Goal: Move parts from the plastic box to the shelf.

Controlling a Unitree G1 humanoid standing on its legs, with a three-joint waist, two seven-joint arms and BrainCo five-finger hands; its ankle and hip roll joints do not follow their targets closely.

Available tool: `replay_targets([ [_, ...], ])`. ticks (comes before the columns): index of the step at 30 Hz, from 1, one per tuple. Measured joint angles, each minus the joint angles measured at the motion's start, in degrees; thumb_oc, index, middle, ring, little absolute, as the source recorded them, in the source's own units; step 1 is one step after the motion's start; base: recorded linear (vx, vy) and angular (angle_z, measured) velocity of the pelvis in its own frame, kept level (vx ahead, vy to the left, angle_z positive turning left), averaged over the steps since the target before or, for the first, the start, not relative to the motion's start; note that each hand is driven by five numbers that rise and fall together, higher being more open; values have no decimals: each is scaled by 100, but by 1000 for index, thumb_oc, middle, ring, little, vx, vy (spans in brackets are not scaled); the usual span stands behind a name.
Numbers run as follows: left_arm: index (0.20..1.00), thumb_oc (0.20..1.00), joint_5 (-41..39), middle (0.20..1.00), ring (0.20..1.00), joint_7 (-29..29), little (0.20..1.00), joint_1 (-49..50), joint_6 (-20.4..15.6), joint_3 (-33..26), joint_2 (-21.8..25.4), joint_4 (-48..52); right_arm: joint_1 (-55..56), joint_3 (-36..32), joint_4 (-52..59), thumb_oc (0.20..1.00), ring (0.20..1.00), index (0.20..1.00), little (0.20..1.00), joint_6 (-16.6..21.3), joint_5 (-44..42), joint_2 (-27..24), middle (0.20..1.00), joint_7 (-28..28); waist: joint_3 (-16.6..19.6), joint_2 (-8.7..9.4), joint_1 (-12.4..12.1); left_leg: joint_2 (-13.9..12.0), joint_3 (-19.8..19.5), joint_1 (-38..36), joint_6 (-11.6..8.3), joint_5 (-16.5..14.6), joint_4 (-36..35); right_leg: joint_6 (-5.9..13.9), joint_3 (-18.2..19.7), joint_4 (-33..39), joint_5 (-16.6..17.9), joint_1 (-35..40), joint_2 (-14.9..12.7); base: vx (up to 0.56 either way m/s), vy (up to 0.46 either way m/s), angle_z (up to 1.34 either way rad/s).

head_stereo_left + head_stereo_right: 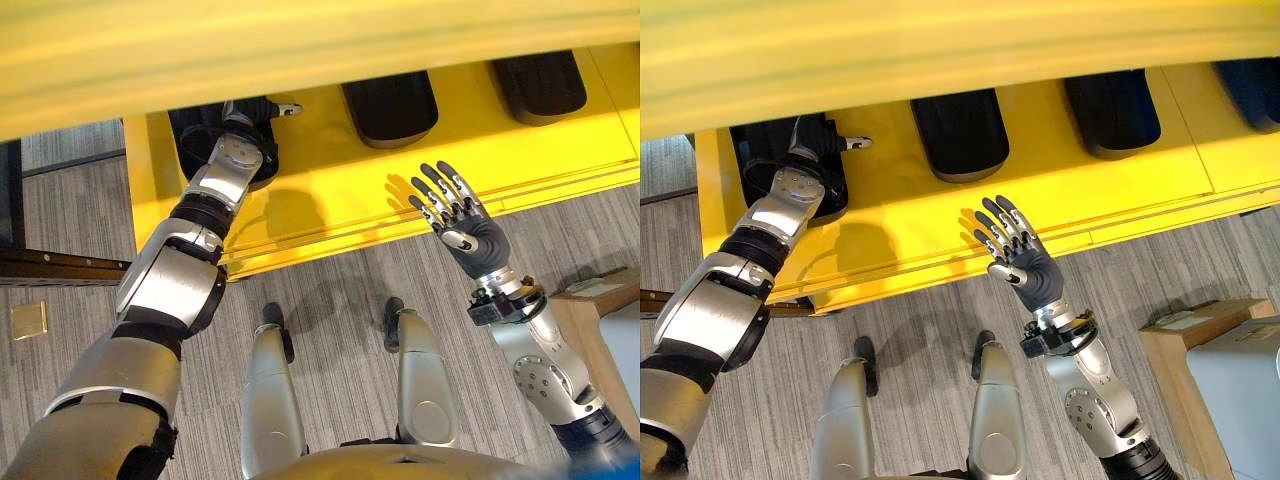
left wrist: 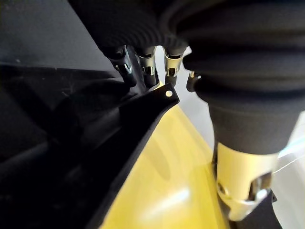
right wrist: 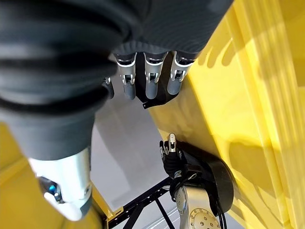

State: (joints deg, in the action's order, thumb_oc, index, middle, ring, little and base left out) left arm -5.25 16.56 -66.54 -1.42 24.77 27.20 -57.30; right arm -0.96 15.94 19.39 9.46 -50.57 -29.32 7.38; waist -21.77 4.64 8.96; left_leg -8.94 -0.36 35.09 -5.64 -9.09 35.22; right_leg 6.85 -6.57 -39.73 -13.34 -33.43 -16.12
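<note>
Floor: grey striped carpet (image 1: 330,270) runs along the near side of the shelf; a pale wooden crate (image 1: 1185,345) stands on it off to the robot's right.

Right hand: the right hand (image 1: 462,225) is raised over the front edge of the shelf, palm open, fingers straight and spread wide. It holds nothing and touches nothing.

Shelf: a bright yellow metal shelf board (image 1: 400,180) stretches across in front of the robot, with a ridged lip along its near edge. An upper yellow board (image 1: 300,50) overhangs it and hides the back.

Parts: at least four black, rounded, moulded plastic parts sit in a row on the shelf, well apart, each with its long axis running from front to back. All but the leftmost lie free.

Left hand: the left hand (image 1: 240,125) reaches in at the shelf's left end and rests on the leftmost black part (image 1: 765,165). In its wrist view the fingers (image 2: 143,67) go down over the part's dark rim (image 2: 147,102); whether they are clamped on it or loose I cannot tell.

Key relation: the leftmost part lies directly under the left hand, far across the shelf from the right hand, so the left arm is plainly the nearer one.

Judgement: this looks like a placing step at the left end; the part seems seated, and letting go cleanly would come next.
</note>
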Motion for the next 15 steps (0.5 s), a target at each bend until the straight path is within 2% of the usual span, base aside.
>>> replay_targets([
  [9, 1000, 1000, 52, 1000, 1000, -34, 1000, 19, 5, -16, 65, 169, 38, -19, 3, 1000, 1000, 1000, 1000, -33, -60, -73, 1000, 99, -87, -37, -15, -8, -10, 1, -37, 31, 3, -15, -1, -53, -21, -18, 2, 11, -2, 0],
  [11, 1000, 1000, -231, 1000, 1000, -66, 1000, 95, -5, -90, 82, 396, 37, -44, 3, 1000, 1000, 1000, 1000, -33, -60, -73, 1000, 100, -95, -44, -28, -7, -8, 5, -39, 32, 2, -13, 3, -54, -22, -22, 1, -64, 6, 0],
  [15, 1000, 1000, -1328, 1000, 1000, -122, 1000, 356, -151, -382, 148, 1061, 24, -135, 11, 1000, 1000, 1000, 1000, -32, -59, -51, 1000, 93, -143, -52, -47, -4, -9, 36, -45, 53, -1, -7, -3, -57, 1, -52, -3, -16, 4, 0],
])
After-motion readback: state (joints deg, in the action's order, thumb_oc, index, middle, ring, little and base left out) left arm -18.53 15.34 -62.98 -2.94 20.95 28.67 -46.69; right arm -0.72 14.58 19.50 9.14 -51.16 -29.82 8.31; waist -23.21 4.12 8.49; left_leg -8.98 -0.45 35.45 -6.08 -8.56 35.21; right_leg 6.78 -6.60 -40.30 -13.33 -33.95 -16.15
